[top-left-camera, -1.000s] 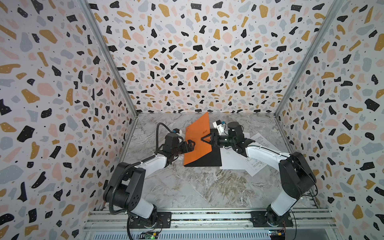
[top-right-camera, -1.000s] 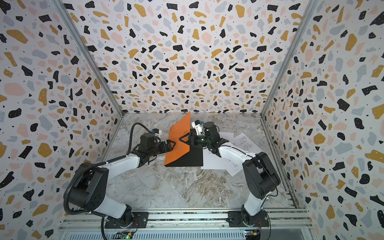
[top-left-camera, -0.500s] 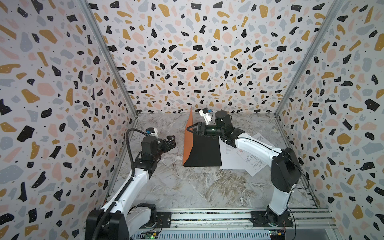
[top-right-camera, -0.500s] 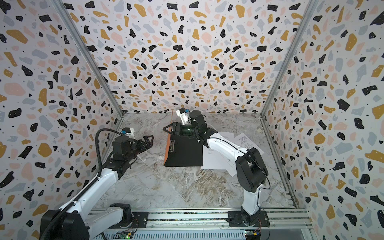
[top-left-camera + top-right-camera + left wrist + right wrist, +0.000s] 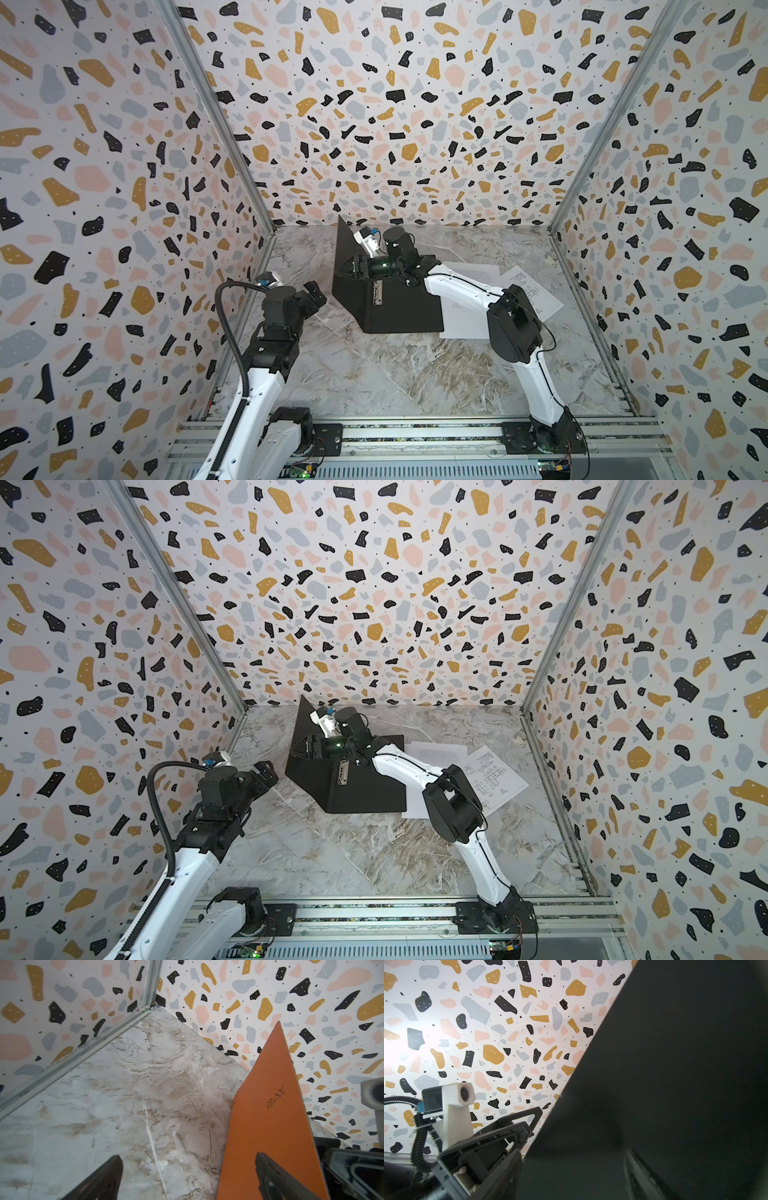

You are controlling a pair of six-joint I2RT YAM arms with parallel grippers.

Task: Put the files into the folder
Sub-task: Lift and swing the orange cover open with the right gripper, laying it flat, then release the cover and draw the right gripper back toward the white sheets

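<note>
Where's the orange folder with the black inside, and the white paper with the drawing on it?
Orange card folder with black inside (image 5: 365, 787): in a top view, flat lower flap.
White paper sheet with a line diagram (image 5: 498, 779): in a top view, its middle.

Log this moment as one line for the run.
folder: open, cover raised | papers: outside, beside it | left gripper: open, clear | right gripper: open, at cover

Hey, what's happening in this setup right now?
The right gripper is inside the open folder, apparently propping its cover up with jaws open. The left gripper hangs open beside the cover's orange outside, holding nothing. Two paper sheets lie on the table on the folder's right-arm side, not yet inside.
</note>
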